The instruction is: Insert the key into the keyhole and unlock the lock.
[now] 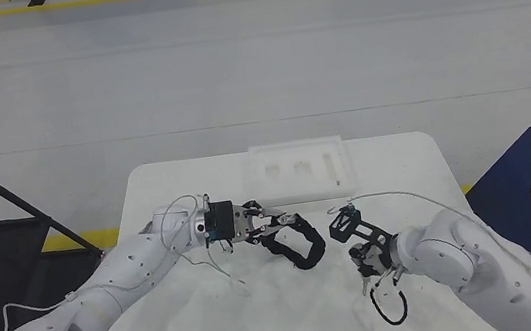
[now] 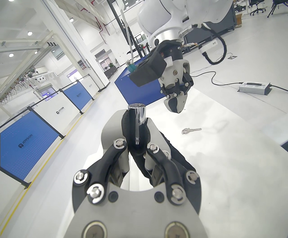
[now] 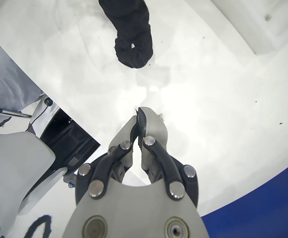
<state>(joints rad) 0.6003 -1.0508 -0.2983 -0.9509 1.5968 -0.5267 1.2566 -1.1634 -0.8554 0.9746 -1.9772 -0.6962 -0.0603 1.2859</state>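
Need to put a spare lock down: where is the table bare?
Bare: the far corners of the table either side of the foam tray, and the near strip between the two arms. Crowded: the middle, where the left hand holds the lock beside the right hand and key.

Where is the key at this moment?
In the left wrist view, the key lies flat on the table near the right pincer, apart from the lock.
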